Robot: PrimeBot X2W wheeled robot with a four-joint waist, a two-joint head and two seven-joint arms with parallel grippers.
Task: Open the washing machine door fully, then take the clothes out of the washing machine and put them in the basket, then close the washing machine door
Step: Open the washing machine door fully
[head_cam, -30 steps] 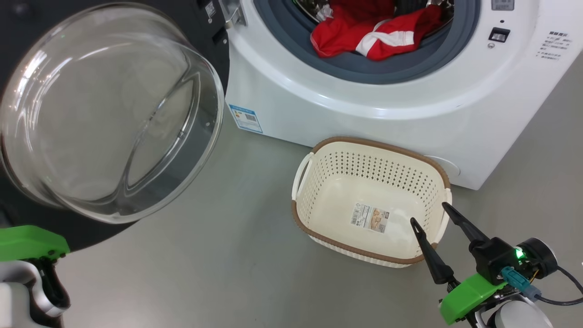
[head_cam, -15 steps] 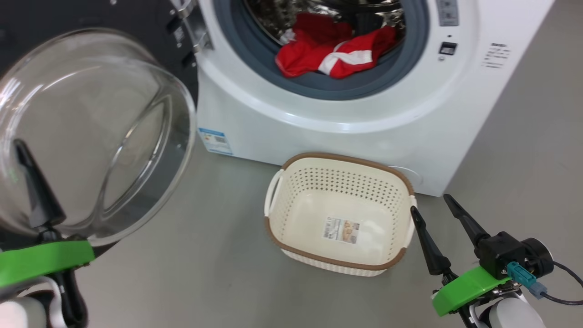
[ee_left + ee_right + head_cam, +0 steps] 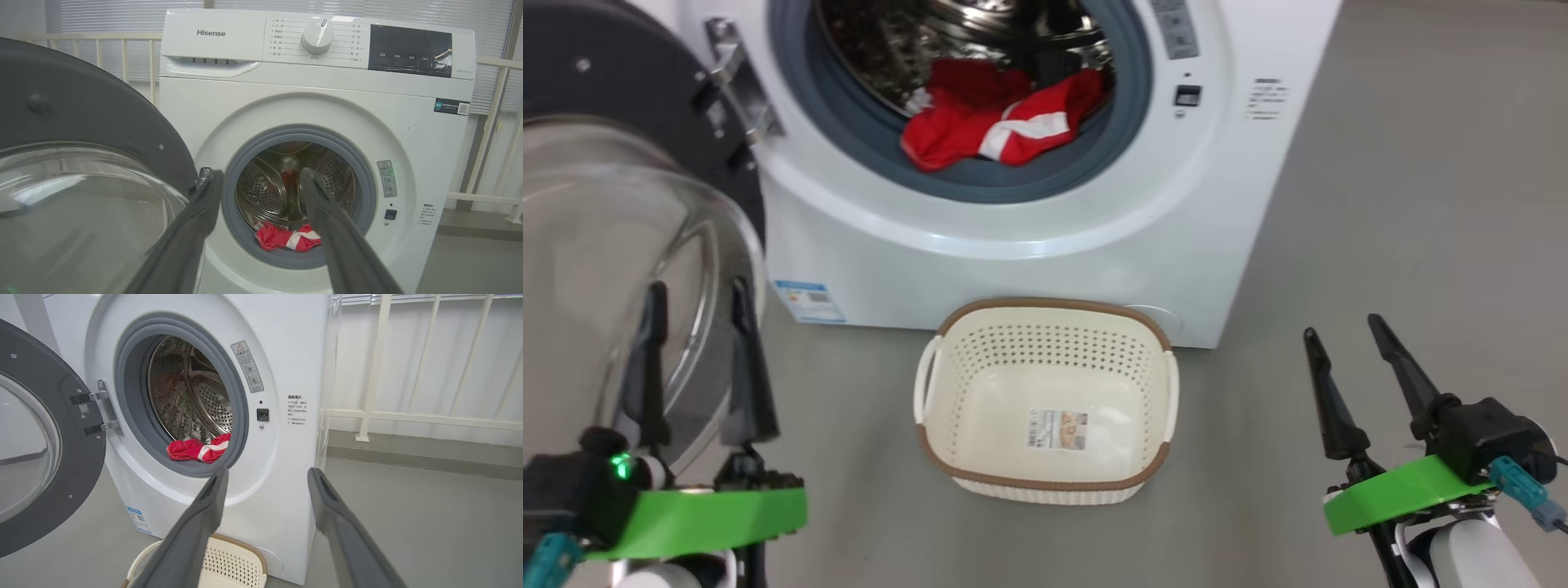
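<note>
The camera has swung and the left pincer point(image 3: 698, 284) has risen at 8 o'clock, fingers now apart, before the door point(image 3: 621, 82), which stands wide. Clothes point(image 3: 996, 126) lie on the gasket point(image 3: 1013, 175) at 12, above the basket point(image 3: 1045, 306). Best reach low and pinch a thick fold. Right pincer point(image 3: 1343, 324) hangs apart at 4, fingers up.

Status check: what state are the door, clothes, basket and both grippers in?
washing machine door: swung open to the left.
clothes: inside the washing machine, at the opening's lower edge.
basket: upright on the floor, empty.
left gripper: open, empty.
right gripper: open, empty.
</note>
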